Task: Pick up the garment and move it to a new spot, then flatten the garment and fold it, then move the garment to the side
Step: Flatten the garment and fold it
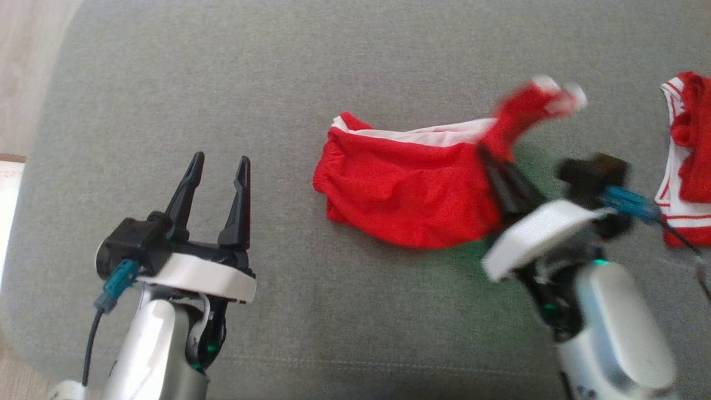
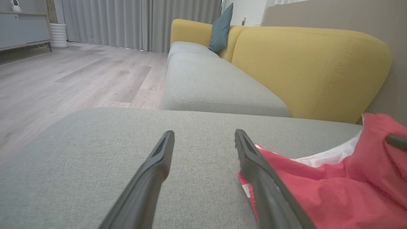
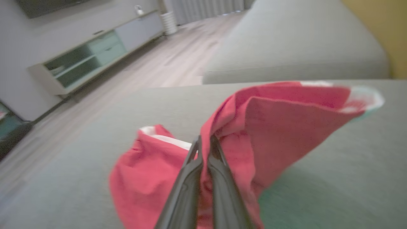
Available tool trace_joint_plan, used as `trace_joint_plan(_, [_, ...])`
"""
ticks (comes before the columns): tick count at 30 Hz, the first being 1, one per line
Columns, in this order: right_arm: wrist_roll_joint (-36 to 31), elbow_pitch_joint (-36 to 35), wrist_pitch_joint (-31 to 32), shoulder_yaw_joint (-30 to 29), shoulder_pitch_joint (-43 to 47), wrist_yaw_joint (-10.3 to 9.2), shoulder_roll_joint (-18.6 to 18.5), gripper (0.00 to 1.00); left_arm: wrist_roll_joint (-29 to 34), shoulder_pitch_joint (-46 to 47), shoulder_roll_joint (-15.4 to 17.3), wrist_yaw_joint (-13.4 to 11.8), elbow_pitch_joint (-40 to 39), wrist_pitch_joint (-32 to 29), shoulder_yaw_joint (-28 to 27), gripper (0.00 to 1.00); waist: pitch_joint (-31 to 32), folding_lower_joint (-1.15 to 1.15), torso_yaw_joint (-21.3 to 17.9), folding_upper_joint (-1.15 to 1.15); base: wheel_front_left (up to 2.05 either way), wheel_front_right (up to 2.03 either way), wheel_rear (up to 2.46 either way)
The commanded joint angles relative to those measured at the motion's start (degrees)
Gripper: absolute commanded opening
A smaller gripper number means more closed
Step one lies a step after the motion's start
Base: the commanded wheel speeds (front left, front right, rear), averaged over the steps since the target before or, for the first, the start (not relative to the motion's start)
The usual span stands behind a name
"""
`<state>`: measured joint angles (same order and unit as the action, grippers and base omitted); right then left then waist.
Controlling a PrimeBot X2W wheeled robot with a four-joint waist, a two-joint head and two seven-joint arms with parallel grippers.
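Note:
The garment is a red piece with white trim, lying crumpled on the grey cushion. My right gripper is shut on the garment's right part and lifts a flap of it, which is blurred. In the right wrist view the closed fingers pinch the red cloth, which rises above them. My left gripper stands open to the left of the garment, holding nothing. In the left wrist view its fingers are spread over bare cushion, with the garment at the right.
A second red and white garment lies at the right edge of the cushion. Wooden floor shows past the cushion's left edge. A yellow sofa back and another grey seat stand beyond.

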<state>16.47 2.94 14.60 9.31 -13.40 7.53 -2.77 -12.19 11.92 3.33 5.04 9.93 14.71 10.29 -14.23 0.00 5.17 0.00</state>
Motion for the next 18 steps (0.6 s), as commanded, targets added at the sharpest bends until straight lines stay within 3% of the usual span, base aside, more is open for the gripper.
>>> trace_joint_plan(1, [1.3,-2.4,0.4,5.5,-2.9,-0.04,-0.1,0.00,0.1,0.5,0.6,-0.4,-1.4,0.3,-1.6,1.00,0.7,0.00,0.8,0.00,0.00,0.00,0.00])
trace_joint_plan(6, [7.2,1.3,-0.5,16.1,-5.6,-0.04,-0.1,0.00,-0.2,0.3,0.4,-0.5,-1.1,0.3,-0.7,1.00,1.2,0.00,2.7,0.00,0.00,0.00,0.00])
trace_joint_plan(15, [13.7,11.6,-5.7,23.4,-8.0,-0.04,-0.1,0.00,-0.5,0.1,0.2,-0.9,-1.2,0.3,0.0,1.00,0.4,0.00,4.8,0.00,0.00,0.00,0.00])
trace_joint_plan(17, [14.6,13.2,-7.2,24.2,-9.0,-0.04,-0.1,0.76,-0.5,0.2,0.2,-1.0,-1.3,0.3,-0.2,1.00,-0.1,0.00,4.8,0.00,0.00,0.00,0.00])
trace_joint_plan(18, [14.6,13.9,-8.1,24.4,-9.6,-0.04,-0.1,1.00,-0.6,0.2,0.2,-1.0,-1.4,0.3,-0.2,1.00,-0.2,0.00,4.8,0.00,0.00,0.00,0.00])
